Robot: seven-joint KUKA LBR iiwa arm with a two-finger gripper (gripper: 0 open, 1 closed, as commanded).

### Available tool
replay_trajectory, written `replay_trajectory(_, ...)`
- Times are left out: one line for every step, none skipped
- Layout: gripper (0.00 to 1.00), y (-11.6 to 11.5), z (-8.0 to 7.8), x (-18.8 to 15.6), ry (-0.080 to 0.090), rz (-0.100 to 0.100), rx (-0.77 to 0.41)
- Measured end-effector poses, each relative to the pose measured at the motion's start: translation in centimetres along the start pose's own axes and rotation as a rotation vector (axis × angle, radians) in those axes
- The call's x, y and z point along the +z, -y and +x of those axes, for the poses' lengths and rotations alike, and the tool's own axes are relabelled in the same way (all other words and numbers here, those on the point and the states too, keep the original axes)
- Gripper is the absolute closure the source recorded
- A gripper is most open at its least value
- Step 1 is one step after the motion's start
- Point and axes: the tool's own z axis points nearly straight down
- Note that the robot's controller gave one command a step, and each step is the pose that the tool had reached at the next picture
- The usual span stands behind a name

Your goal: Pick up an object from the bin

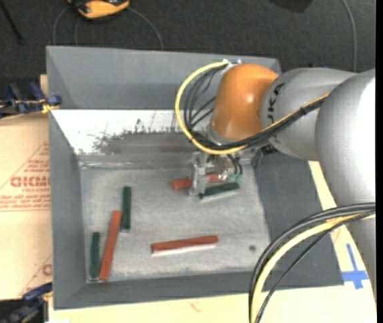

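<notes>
My gripper reaches down near the back right of the bin floor. A short red stick lies across behind its fingers, and a dark green stick lies just right of them, slanting. Both sticks are close against the fingertips; whether either is held between them is not visible.
A long red stick lies at the front centre. At the left lie a dark green stick, a long red stick and another dark green stick, all roughly upright in the view. The arm with its orange cover hangs over the back right.
</notes>
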Motion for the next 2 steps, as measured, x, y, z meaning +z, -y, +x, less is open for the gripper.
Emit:
replay_trajectory(1.0, 3.54, 2.3, -14.94, -0.005, 0.0, 0.04)
replay_trajectory(0.0, 3.51, 2.33, -14.87, -0.007, -0.002, 0.04)
